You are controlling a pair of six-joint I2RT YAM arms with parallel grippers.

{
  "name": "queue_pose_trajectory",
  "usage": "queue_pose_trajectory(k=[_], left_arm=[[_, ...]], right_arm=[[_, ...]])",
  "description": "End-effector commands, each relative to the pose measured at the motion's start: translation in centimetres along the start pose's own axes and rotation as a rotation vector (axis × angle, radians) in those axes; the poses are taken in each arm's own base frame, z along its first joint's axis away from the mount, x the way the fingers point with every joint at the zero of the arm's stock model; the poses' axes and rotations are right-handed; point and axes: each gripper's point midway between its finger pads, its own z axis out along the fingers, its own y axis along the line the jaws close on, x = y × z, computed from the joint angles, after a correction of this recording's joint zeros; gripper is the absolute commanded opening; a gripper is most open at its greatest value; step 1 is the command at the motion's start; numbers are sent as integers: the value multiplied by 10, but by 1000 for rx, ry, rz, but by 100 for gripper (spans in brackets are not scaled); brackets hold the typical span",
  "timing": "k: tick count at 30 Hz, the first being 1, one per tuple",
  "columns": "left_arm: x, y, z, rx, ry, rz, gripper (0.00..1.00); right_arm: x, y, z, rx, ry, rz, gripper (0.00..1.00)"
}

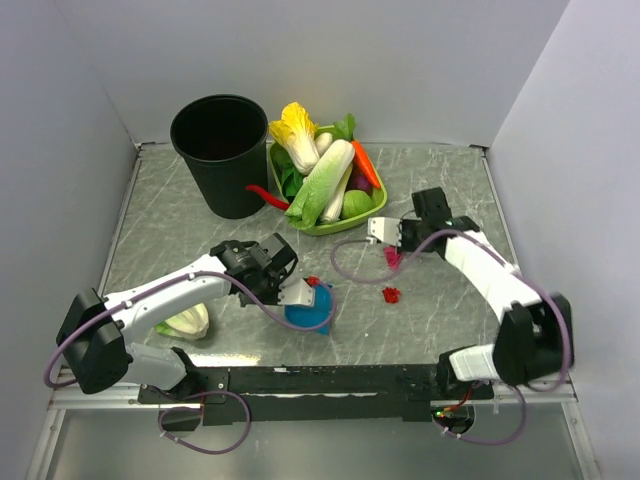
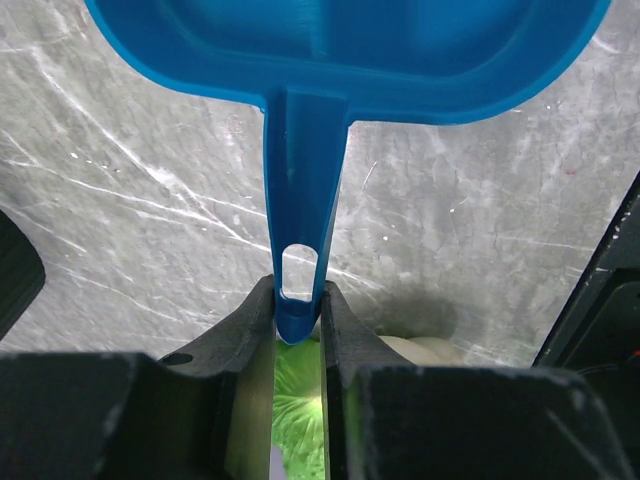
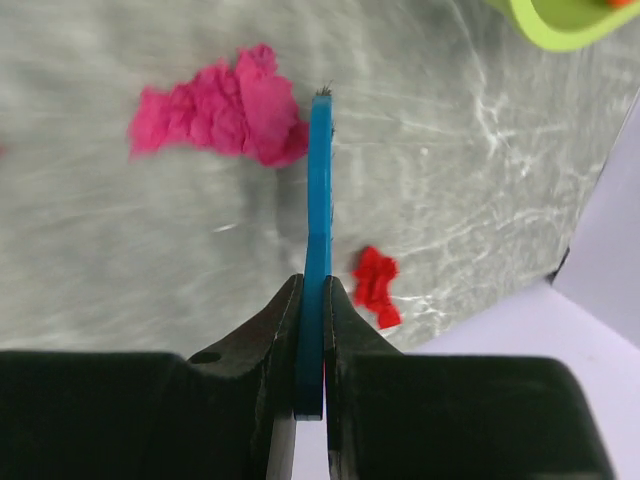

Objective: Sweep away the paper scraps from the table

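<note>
My left gripper (image 1: 291, 291) is shut on the handle of a blue dustpan (image 1: 310, 310) that is held above the table (image 1: 180, 230). In the left wrist view the pan (image 2: 350, 50) fills the top, with its handle clamped between my jaws (image 2: 298, 298). A red paper scrap (image 1: 313, 282) lies at the pan's far edge and another (image 1: 391, 295) lies to its right. My right gripper (image 1: 385, 240) is shut on a thin blue sweeping tool (image 3: 318, 190), jaws tight on it (image 3: 312, 288). A magenta wad (image 3: 222, 110) lies just left of the tool's tip and also shows from above (image 1: 393, 258). A red scrap (image 3: 375, 285) lies right of it.
A black bin (image 1: 222, 150) stands at the back left. A green tray (image 1: 345, 222) of vegetables sits beside it, with a red chili (image 1: 268, 196) between them. A small cabbage (image 1: 188, 322) lies by the left arm. Walls close in on three sides.
</note>
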Motion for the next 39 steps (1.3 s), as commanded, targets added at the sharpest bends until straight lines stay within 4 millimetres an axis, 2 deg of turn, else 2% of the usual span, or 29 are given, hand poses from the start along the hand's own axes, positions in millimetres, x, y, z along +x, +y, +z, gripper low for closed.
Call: queue_pose_trajectory(k=[1,3,4,5,6,7,8,9,10,11,12,13,14,15,16,17,20,25,27,28,29,30,31,32,33,34,36,37,39], left_arm=[[-10,2,-2,-28,-64,-33,1],[-11,3,3,-27,-63,-42,1],[-12,4,4,-30,-62,-50,1],[-13,5,5,-32,-62,-64,1],[-15,6,7,-29,-62,-68,1],[-15,7,8,-29,-62,-77,1],[-17,7,8,-29,-66,-90,1],[-18,9,9,-31,-70,-99,1],[-18,10,10,-31,-71,-109,1],[-20,12,9,-31,-82,-120,1],[-20,12,11,-26,-78,-124,1],[-20,12,11,-24,-75,-130,1],[-20,13,11,-25,-74,-133,1],[-20,15,10,-32,-72,-132,1],[-18,16,9,-39,-69,-134,1],[-17,17,9,-46,-65,-132,1],[-11,22,8,-68,-50,-144,1],[-4,27,7,-82,-29,-165,1],[-3,30,7,-88,-24,-166,1],[-2,32,6,-96,-18,-165,1],[-1,33,7,-99,-16,-165,1],[-1,35,6,-104,-15,-167,1],[0,36,7,-107,-9,-167,1],[1,37,8,-107,-6,-165,1],[1,37,8,-107,-4,-163,1],[2,38,9,-107,0,-165,1],[2,38,8,-105,7,-167,1],[1,39,8,-105,5,-169,1],[4,38,8,-102,15,-168,1]], right_arm=[[-13,19,-45,-1,-90,54,0],[-6,4,-52,54,-68,126,0],[0,-15,-57,117,-62,216,0],[5,-24,-58,135,-53,261,0],[13,-30,-48,124,-26,312,0],[25,-55,-56,194,-17,418,0],[36,-63,-41,186,23,471,0],[53,-75,-38,234,87,524,0],[63,-97,-43,301,119,593,0],[84,-98,-26,279,176,643,0],[94,-106,-24,300,215,673,0],[95,-123,-26,338,213,707,0],[117,-122,-15,322,261,752,0],[121,-133,-16,342,270,761,0],[128,-135,-13,343,306,760,0],[136,-131,-1,320,335,760,0],[138,-124,10,279,345,757,0],[116,-76,22,73,329,877,0],[88,-62,21,-17,247,969,0],[77,-46,14,-86,245,1006,0],[56,-43,4,-122,164,1037,0],[45,-25,1,-174,157,1076,0],[18,-9,-3,-236,126,1044,0],[0,-3,-17,-245,86,1016,0],[-18,20,-20,-322,60,1004,0],[-43,32,-37,-354,15,947,0],[-61,47,-50,-398,-25,949,0],[-66,48,-62,-390,-52,954,0],[-61,48,-71,-360,-30,960,0]])
